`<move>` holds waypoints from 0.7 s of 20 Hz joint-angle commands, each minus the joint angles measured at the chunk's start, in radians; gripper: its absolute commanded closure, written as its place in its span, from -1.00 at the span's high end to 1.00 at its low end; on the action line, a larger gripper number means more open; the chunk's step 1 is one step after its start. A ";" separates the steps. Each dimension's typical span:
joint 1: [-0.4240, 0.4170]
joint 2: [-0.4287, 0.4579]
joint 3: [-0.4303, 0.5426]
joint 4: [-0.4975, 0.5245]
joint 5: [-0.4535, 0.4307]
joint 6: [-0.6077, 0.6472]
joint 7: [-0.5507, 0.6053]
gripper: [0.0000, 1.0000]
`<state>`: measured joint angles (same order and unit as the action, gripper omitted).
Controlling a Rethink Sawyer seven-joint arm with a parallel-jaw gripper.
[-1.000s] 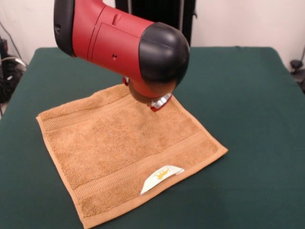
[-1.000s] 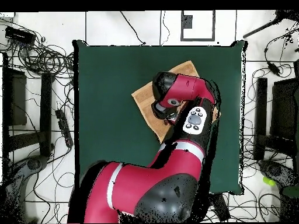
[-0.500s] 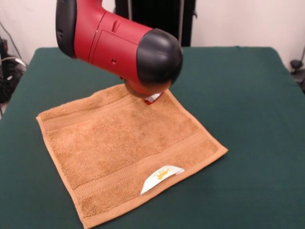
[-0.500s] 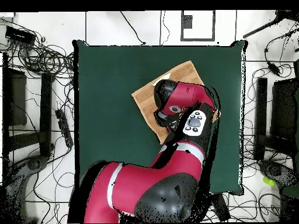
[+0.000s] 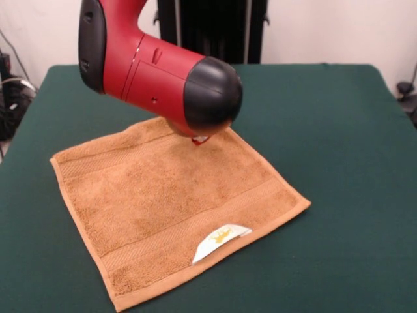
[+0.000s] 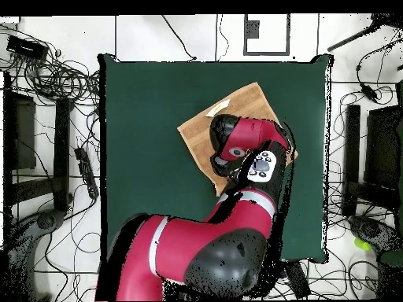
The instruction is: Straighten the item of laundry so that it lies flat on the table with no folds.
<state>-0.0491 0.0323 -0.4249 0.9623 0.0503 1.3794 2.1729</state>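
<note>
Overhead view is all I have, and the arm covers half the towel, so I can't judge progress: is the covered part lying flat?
Observer: In the front view the towel lies spread on the table, with no fold across its middle or near corners.
Operator: And the corner nearest the robot?
Observer: The arm hides that corner in the front view too, so I cannot tell.
Operator: Where is the gripper?
Observer: Only a bit of the gripper shows below the arm's black end, over the towel's far part; whether it touches the cloth, I cannot tell.
</note>
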 commanded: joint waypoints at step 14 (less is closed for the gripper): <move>-0.026 0.024 0.086 0.071 0.001 -0.081 0.112 1.00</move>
<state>-0.0516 0.0319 -0.4260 0.9592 0.0507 1.3802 2.1729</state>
